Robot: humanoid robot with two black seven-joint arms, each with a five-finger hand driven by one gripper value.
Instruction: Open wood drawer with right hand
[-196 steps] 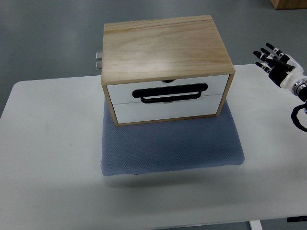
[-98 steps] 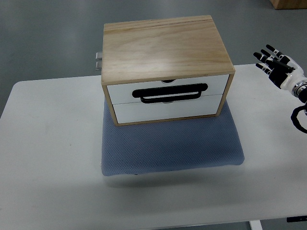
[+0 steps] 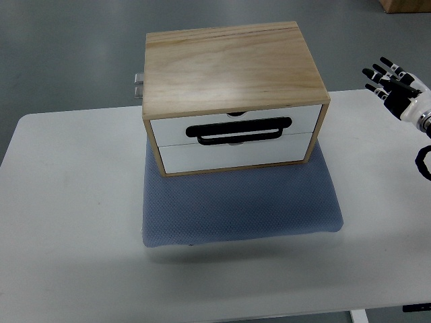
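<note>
A wooden drawer box [image 3: 232, 70] stands on a blue-grey mat [image 3: 239, 205] on the white table [image 3: 67, 222]. Its front has two white drawers, both shut, with a black handle [image 3: 240, 130] across the upper one. My right hand [image 3: 394, 84] is at the far right edge of the view, above the table's back right corner, well to the right of the box. Its fingers are spread and hold nothing. The left arm does not show.
A small metal fitting [image 3: 139, 85] sticks out at the box's back left. A brown cardboard corner [image 3: 404, 4] shows at the top right on the grey floor. A black cable loop [image 3: 423, 161] hangs by my right wrist.
My right hand has moved a little up and to the right, away from the box. The box and drawers have not moved.
</note>
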